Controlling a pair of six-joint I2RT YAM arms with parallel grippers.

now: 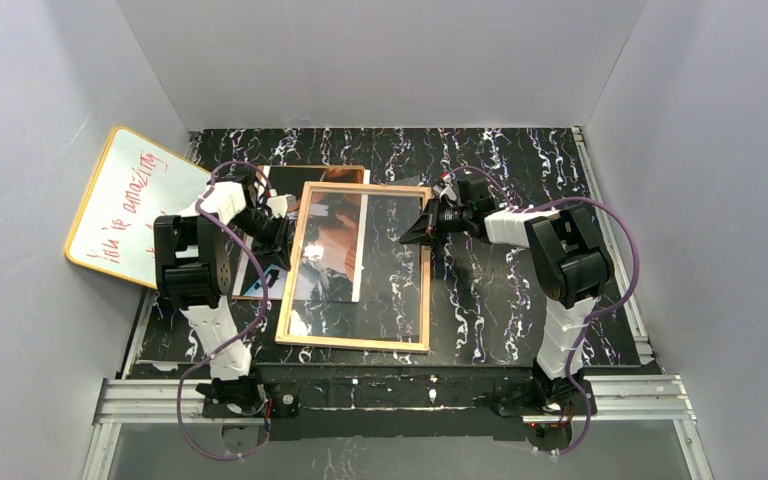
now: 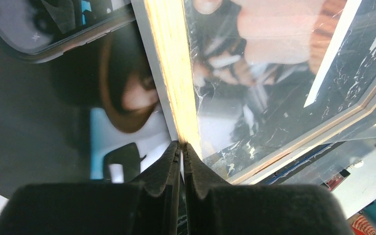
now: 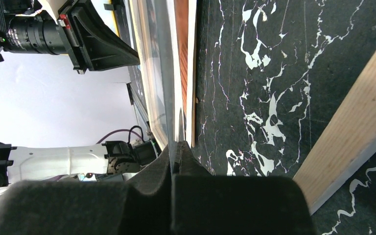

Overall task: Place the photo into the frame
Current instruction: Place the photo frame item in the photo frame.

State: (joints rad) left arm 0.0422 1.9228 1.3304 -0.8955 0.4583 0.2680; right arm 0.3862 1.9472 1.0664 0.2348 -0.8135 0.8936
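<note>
The frame (image 1: pixel 355 342) lies tan side up in the middle of the dark marbled table. The photo (image 1: pixel 332 240) lies picture up under its left half and sticks out to the left. In the left wrist view the photo (image 2: pixel 254 44) shows through the frame opening. My left gripper (image 1: pixel 282 258) is shut beside the frame's left rail (image 2: pixel 176 83), fingertips (image 2: pixel 171 152) pinched together. My right gripper (image 1: pixel 407 237) is at the frame's right side, shut on the thin edge of the clear sheet (image 3: pixel 162 73). The frame's wood rail (image 3: pixel 357 122) passes to its right.
An orange-rimmed whiteboard (image 1: pixel 125 200) with red writing leans at the far left. A brown part of the photo lies behind the frame's top edge. The clear sheet's corner (image 2: pixel 367 147) overhangs the frame. Grey walls close in three sides.
</note>
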